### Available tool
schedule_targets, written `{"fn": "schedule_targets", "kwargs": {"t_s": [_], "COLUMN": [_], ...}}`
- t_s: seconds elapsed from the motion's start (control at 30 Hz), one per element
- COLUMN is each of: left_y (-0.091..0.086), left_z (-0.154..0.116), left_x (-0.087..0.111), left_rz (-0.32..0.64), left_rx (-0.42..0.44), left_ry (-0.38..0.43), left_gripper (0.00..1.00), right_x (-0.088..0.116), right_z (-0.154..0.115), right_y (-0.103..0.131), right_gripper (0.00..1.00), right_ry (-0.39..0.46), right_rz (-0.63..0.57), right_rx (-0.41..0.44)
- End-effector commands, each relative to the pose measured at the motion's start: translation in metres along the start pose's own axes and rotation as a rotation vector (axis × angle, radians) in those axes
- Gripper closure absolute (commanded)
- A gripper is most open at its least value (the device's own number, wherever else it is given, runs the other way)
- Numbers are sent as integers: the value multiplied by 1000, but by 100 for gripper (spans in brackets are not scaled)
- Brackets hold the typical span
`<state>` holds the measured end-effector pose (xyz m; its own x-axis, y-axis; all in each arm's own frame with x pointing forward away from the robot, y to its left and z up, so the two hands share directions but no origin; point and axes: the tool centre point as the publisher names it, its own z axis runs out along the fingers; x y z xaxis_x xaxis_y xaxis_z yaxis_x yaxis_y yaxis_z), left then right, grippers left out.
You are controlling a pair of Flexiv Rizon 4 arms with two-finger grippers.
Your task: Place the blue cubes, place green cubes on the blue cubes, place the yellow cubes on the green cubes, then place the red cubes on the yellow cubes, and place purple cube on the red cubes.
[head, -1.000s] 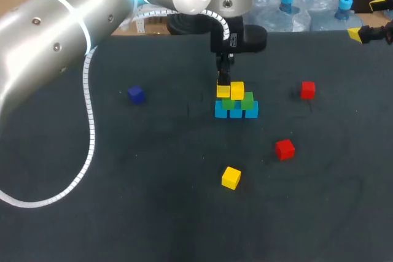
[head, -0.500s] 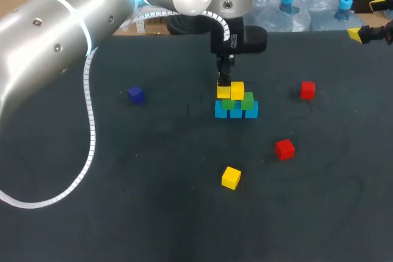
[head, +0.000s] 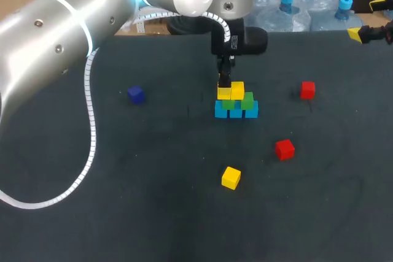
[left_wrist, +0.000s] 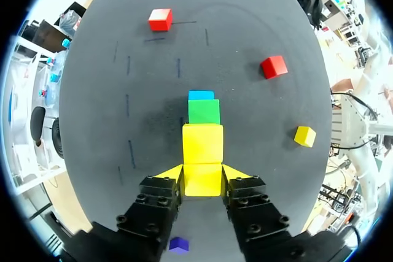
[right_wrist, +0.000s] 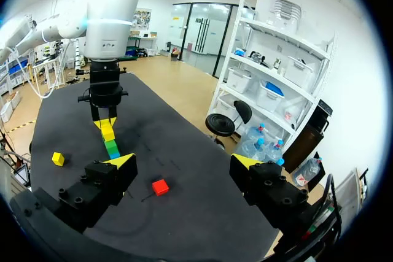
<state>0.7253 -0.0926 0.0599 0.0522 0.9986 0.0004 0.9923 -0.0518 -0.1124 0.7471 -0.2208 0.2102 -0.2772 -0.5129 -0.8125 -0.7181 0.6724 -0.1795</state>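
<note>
Left hand (left_wrist: 202,173) pinches a yellow cube (left_wrist: 202,183) from two sides. This cube seems to rest on the green cubes (head: 237,103) and touches a second yellow cube (left_wrist: 202,142) directly ahead of the fingers. Blue cubes (head: 236,113) lie under the green ones, near the middle of the surface (head: 153,213). I judge the next move is to let go and rise straight up, so the row is not pushed. Right hand (right_wrist: 183,162) is spread, at the far right corner, well apart.
</note>
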Motion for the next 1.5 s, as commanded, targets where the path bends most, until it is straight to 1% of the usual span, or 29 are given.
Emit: {"fn": "schedule_targets", "kwargs": {"t_s": [0.03,0.1,0.13,0.17,0.2,0.27,0.3,0.33,0.63,0.8,1.17,1.3,1.5], "left_y": [2,2,2,2,2,2,2,2,-1,-5,-30,-37,-43], "left_z": [1,1,1,1,1,1,0,0,-2,-13,-51,-68,-91], "left_x": [0,0,0,0,0,0,0,0,0,5,36,46,64], "left_rz": [-1,-2,-3,-2,-2,0,1,1,9,-1,-67,-106,-190], "left_rx": [4,4,4,4,5,7,8,8,6,3,-27,-57,-117], "left_ry": [1,0,-1,0,0,2,2,1,2,-14,-55,-78,-126], "left_gripper": [100,99,91,87,80,53,5,0,0,0,0,0,0], "right_x": [0,0,0,0,0,0,0,0,0,0,0,0,0], "right_z": [0,0,0,0,0,0,0,0,0,0,0,0,0], "right_y": [0,0,0,0,0,0,0,0,0,0,0,0,0], "right_gripper": [0,0,0,0,0,0,0,0,0,0,0,0,0], "right_ry": [0,0,0,0,0,0,0,0,0,0,0,0,0], "right_rz": [0,0,0,0,0,0,0,0,0,0,0,0,0], "right_rx": [0,0,0,0,0,0,0,0,0,0,0,0,0]}}
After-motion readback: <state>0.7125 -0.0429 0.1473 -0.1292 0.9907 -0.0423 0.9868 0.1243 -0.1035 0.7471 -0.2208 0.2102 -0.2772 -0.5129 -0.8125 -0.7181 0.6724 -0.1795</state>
